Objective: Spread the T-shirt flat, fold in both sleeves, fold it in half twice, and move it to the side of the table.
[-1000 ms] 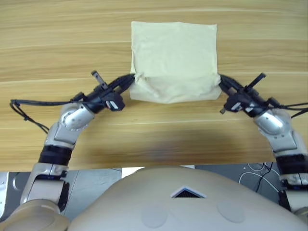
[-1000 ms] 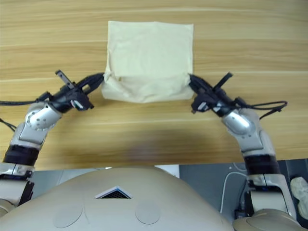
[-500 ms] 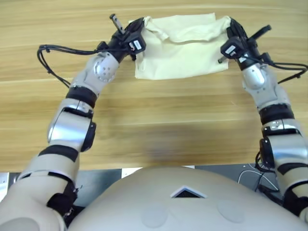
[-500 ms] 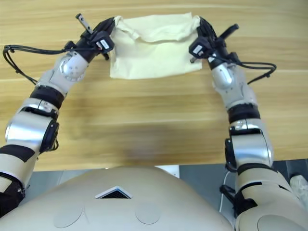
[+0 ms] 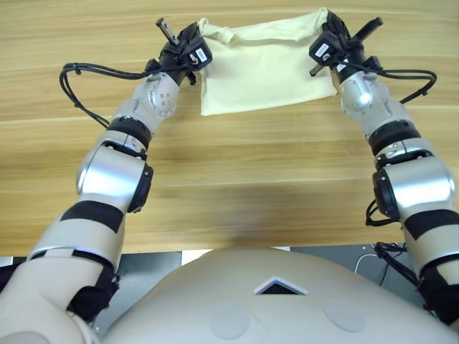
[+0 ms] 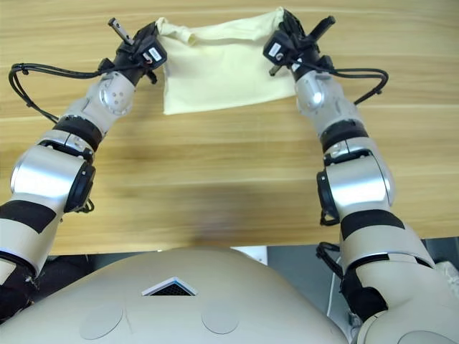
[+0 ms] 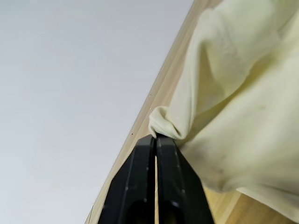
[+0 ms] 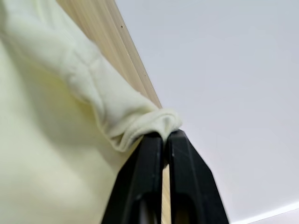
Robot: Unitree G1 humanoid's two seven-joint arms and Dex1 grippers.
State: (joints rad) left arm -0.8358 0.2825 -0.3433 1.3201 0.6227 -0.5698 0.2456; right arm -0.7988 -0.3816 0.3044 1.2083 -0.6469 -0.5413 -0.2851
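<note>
Both my arms have stretched far forward since a second ago, carrying the near edge of the T-shirt (image 5: pixel 267 72) away from my body and over onto its far part, so the cloth that was a tall square is now a lower, wider rectangle. My left gripper (image 7: pixel 155 139) has its two black fingers pressed together on a bunched corner of the pale cream cloth, at the shirt's far left corner. My right gripper (image 8: pixel 164 136) is pinching the far right corner in the same way, with a small roll of fabric caught between its fingertips. Between the two pinched corners the upper edge of the cloth sags a little and shows loose wrinkles, with a rolled fold just beside my left fingers. Below that, the shirt lies on the wooden table (image 5: pixel 251 179), its near edge resting straight on the boards. It sits in the far middle part of the tabletop, between my two wrists. From the wrist cameras I see the table's edge running close behind each held corner. Black cables loop out from both forearms over the wood.
</note>
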